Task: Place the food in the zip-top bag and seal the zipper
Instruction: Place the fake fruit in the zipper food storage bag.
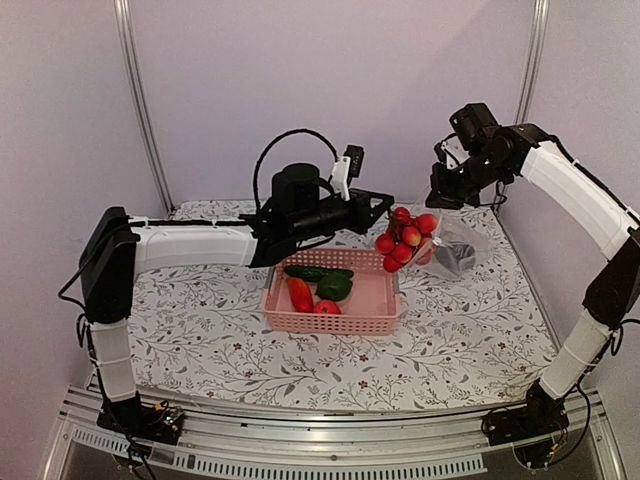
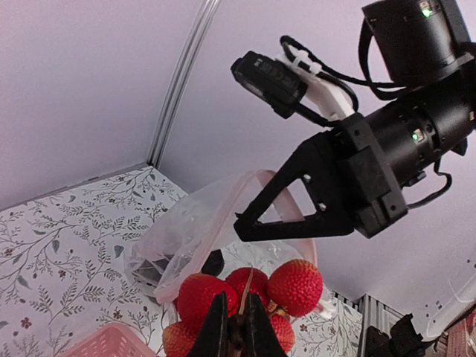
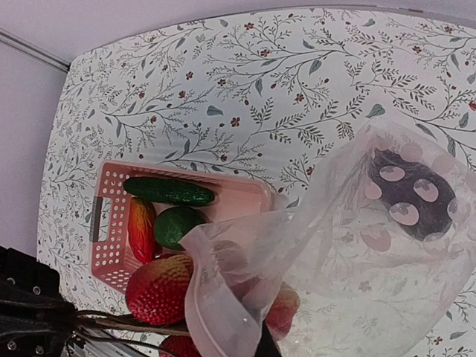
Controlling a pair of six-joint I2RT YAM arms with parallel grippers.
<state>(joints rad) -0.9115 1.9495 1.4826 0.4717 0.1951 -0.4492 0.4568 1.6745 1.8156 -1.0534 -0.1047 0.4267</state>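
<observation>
Fruit cluster (image 2: 253,294) hangs pinched in left pincer (image 2: 236,327); right pincer (image 2: 239,222) grips bag (image 2: 186,230) mouth.

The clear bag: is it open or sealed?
Open: the right gripper holds the bag by one rim, mouth gaping beside the red fruits.

The left arm (image 1: 190,243) and right arm (image 1: 580,195): white link shells, black joint housings. Black cable loop (image 1: 295,131) at 12 o'clock over left wrist.

basket (image 1: 350,322): pink, slotted, mid-desk, long side facing 6 o'clock
desk (image 1: 470,340): white cloth printed with grey leafy sprigs
post (image 1: 142,100): metal upright at 11 o'clock; another post (image 1: 532,60) at 1 o'clock
rail (image 1: 330,440): aluminium, along the 6 o'clock edge
</observation>
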